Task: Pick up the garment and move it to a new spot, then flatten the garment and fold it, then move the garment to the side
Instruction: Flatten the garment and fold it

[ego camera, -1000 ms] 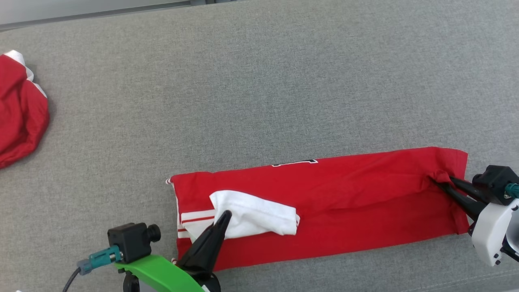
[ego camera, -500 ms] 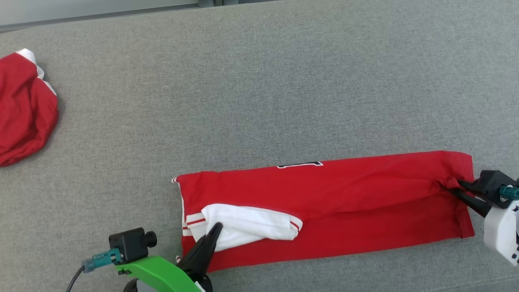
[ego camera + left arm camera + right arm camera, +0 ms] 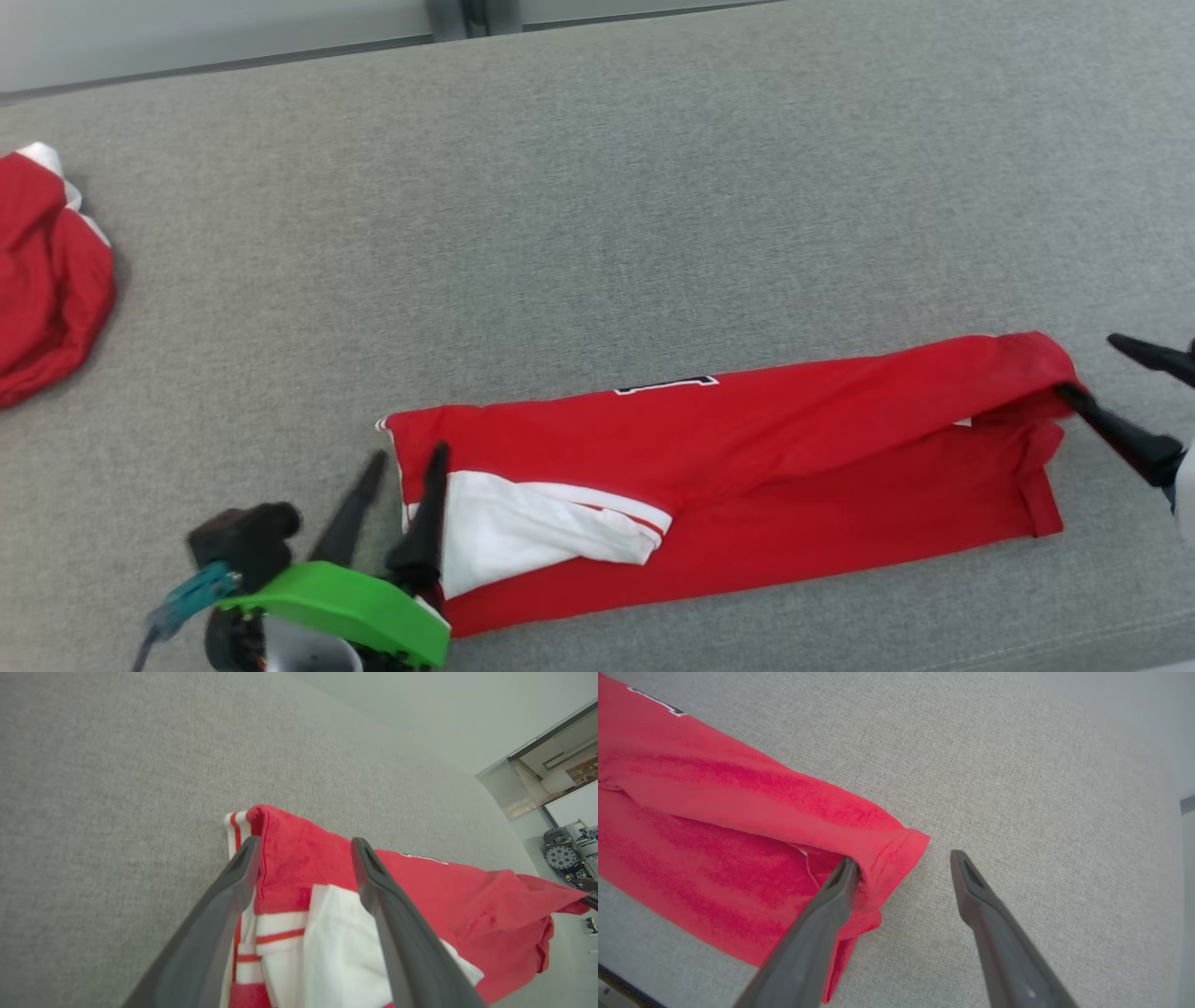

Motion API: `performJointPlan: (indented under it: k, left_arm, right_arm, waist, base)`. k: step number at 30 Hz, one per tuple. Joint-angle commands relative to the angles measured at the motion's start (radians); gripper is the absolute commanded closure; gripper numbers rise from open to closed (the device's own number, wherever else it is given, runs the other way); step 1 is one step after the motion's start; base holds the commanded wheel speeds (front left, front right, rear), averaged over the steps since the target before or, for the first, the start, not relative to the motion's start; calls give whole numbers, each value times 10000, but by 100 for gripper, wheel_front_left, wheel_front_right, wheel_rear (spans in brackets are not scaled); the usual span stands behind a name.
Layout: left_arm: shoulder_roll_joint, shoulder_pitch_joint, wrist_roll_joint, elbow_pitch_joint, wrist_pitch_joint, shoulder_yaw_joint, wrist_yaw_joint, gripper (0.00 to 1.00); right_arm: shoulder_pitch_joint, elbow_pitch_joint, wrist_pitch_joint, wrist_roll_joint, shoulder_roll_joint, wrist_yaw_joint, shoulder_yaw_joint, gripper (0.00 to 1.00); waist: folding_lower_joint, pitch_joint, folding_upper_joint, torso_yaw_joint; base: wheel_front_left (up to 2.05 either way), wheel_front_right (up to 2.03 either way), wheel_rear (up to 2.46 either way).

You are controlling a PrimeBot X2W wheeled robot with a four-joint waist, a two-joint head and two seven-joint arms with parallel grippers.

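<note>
The garment [image 3: 747,467] is a red jersey with a white sleeve, folded into a long strip on the grey surface [image 3: 597,233]. My left gripper [image 3: 406,459] stands open at the strip's left end, its right finger over the white sleeve [image 3: 523,532]. In the left wrist view the left gripper [image 3: 303,847] straddles the red collar corner of the garment [image 3: 299,858] with nothing pinched. My right gripper [image 3: 1092,369] is open at the right end; its lower finger tip touches the hem. In the right wrist view the right gripper [image 3: 901,858] has one finger tucked under the garment's fold [image 3: 738,812].
A second red and white garment [image 3: 47,271] lies bunched at the far left of the grey surface. The surface's back edge [image 3: 280,56] runs along the top. Bare grey fabric [image 3: 1041,788] lies beyond the strip.
Both grippers have opened and let go of the garment. The right end's upper layer has been lifted and hangs over one finger of the right gripper, and the white sleeve lies flatter. The camera shifted a little.
</note>
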Motion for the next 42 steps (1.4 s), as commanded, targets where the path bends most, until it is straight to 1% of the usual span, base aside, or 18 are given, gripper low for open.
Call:
performJointPlan:
  k: [1,4,6,7,8,11,13,16,20,23,25,29,32,35,38,39,40,42]
  left_arm:
    - [-14,121,279,-200,-669,282,132,0]
    - [-1,432,1098,-413,-1970,657,586,0]
    - [-309,631,1116,-450,-2382,789,676,0]
    - [-250,694,1405,-403,-2529,862,717,0]
    - [-191,760,1619,-335,-2603,878,742,0]
    - [-470,1006,2013,-168,-2750,1210,863,0]
    - [-516,1148,2508,-86,-2799,1482,809,0]
    - [-940,1406,3333,-189,-2781,2154,630,0]
    - [-1539,1630,4057,-3,-2786,2774,128,0]
    - [-1874,1684,4261,195,-2787,3049,-264,0]
    - [-2018,1626,4422,256,-2790,3226,-469,0]
    - [-2145,1676,4602,395,-2789,3538,-808,0]
    - [-2177,1834,4657,562,-2788,3680,-981,0]
    - [-2184,1897,4428,627,-2788,3675,-961,0]
    - [-2186,1985,4327,604,-2788,3630,-920,0]
    - [-2185,1983,4317,595,-2788,3621,-909,0]
    - [-2185,1982,4305,598,-2789,3599,-905,0]
    - [-2185,1987,4276,649,-2789,3585,-913,0]
  right_arm:
    - [514,224,-96,587,218,-1,-529,0]
    - [1159,761,-341,1177,861,-1,-1720,0]
    - [1715,840,-294,1472,1383,2,-2219,0]
    - [1932,875,-271,1597,1584,-4,-2557,0]
    - [2094,758,-249,1652,1713,-3,-2756,0]
    - [2624,592,-292,1812,2046,-7,-3723,0]
    - [2904,615,-127,1619,2330,-1,-4214,0]
    - [2990,909,366,1103,2930,0,-4863,0]
    - [2824,1577,1210,231,3968,-1,-5219,0]
    - [2778,2248,1830,-423,4633,-1,-5398,0]
    - [2855,2545,2161,-472,5198,0,-5475,0]
    - [3039,2736,2569,-490,5800,31,-5272,0]
    - [3134,2690,2850,-200,5917,39,-5089,0]
    - [3287,2491,3103,271,5902,39,-4986,0]
    - [3385,2370,3364,725,5705,36,-4916,0]
    - [3388,2350,3388,877,5666,34,-4947,47]
    - [3384,2312,3426,1067,5580,33,-4954,100]
    - [3325,2331,3351,1396,5323,13,-5050,100]
  waist:
    - [0,-44,0,-177]
    - [0,-2,0,-234]
    - [0,13,0,-141]
    - [0,-1,0,-97]
    - [0,-7,0,-76]
    - [0,-45,0,-17]
    - [0,-73,0,7]
    - [0,-46,0,77]
    - [0,21,0,198]
    - [0,29,0,345]
    - [0,-1,0,447]
    - [0,-120,0,605]
    - [0,-292,0,689]
    - [0,-423,0,749]
    - [0,-500,0,790]
    - [0,-512,0,802]
    - [0,-525,0,817]
    - [0,-526,0,830]
  base:
    - [0,0,0]
    - [0,0,0]
    - [0,0,0]
    - [0,0,0]
    - [0,0,0]
    - [0,0,0]
    - [0,0,0]
    - [0,0,0]
    - [0,0,0]
    - [0,0,0]
    - [0,0,0]
    - [0,0,0]
    - [0,0,0]
    - [0,0,0]
    - [0,0,0]
    - [0,0,0]
    - [0,0,0]
    - [0,0,0]
